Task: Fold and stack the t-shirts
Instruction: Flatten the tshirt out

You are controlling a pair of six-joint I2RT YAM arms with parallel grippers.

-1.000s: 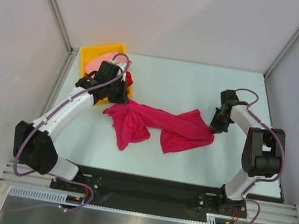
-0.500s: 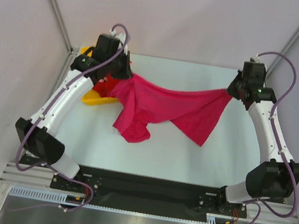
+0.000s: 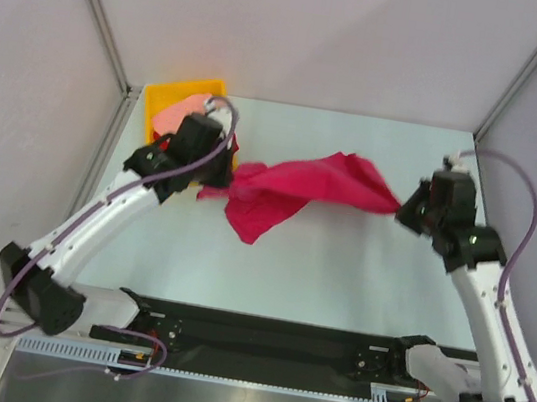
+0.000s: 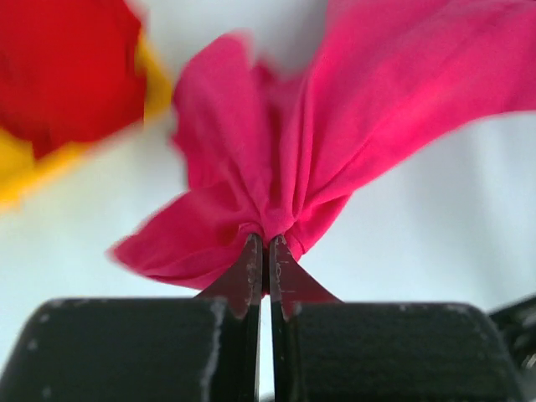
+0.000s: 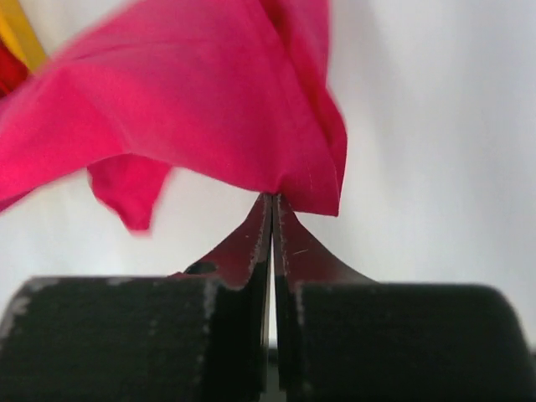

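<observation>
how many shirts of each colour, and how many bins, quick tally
magenta shirt: 1
red shirt: 1
pink shirt: 1
yellow bin: 1
total: 4

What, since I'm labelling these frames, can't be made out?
Top view: contents of the yellow bin, mostly hidden by the left arm.
Left wrist: red shirt, blurred and cut by the edge.
All views: sleeves and collar of the magenta shirt, lost in bunched folds.
</observation>
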